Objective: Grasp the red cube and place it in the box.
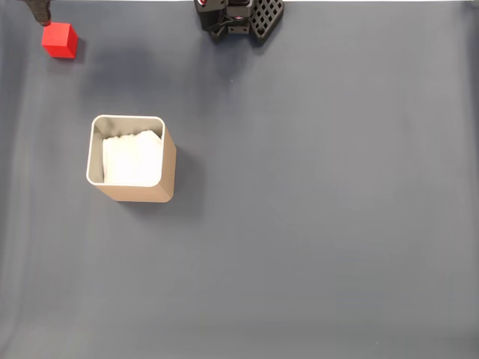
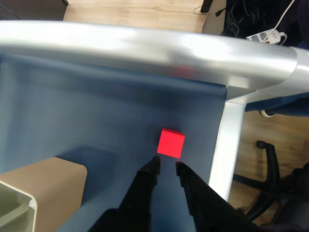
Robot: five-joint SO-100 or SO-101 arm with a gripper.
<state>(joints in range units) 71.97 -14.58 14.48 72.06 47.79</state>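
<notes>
The red cube sits at the far top-left corner of the blue-grey mat in the fixed view. The dark tip of my gripper is just above and left of it. In the wrist view the cube lies on the mat right in front of my gripper. The two black fingers are open only by a narrow gap, narrower than the cube, with nothing between them. Their tips stop just short of the cube. The tan box stands upright lower on the mat, its white lining visible, and its corner shows at the wrist view's bottom left.
The arm's black base sits at the top middle edge. A silver metal table frame runs just beyond the cube, with a leg to its right. Wooden floor, cables and a chair base lie past the frame.
</notes>
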